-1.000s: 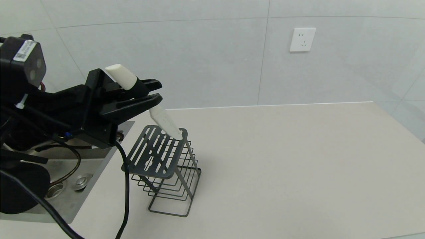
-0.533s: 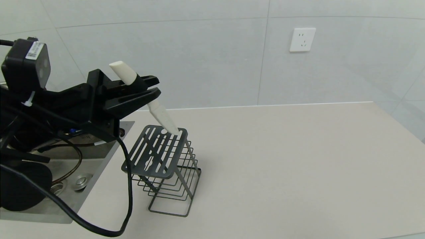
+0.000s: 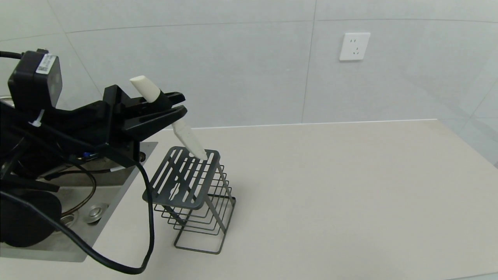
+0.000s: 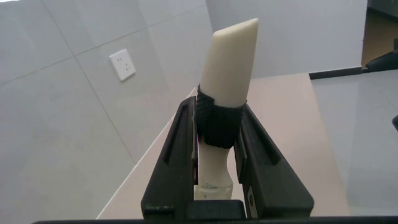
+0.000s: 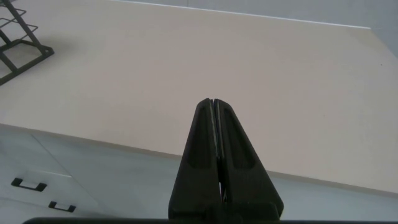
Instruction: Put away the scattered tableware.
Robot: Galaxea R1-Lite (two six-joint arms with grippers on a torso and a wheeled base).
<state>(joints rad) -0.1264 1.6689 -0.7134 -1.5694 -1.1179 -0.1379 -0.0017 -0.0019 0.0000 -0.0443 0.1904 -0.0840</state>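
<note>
A pale beige countertop (image 3: 350, 186) runs back to a wall of large grey tiles (image 3: 233, 70), where a white socket (image 3: 354, 46) sits high up. At the countertop's left edge is a steel sink (image 3: 128, 171), and just beside it stands a dark wire knife rack (image 3: 183, 179) with a slotted top plate.

The left gripper (image 3: 181, 104) hangs above the rack, fingers clenched on a white knife (image 3: 188, 138). The knife is tilted, handle up, with its tip at the far corner of the slotted plate. Whether it has entered a slot I cannot tell.

The right gripper (image 5: 216, 109) is over the countertop's front edge, fingers pressed together with nothing between them. Drawer fronts (image 5: 28, 184) show below it.
</note>
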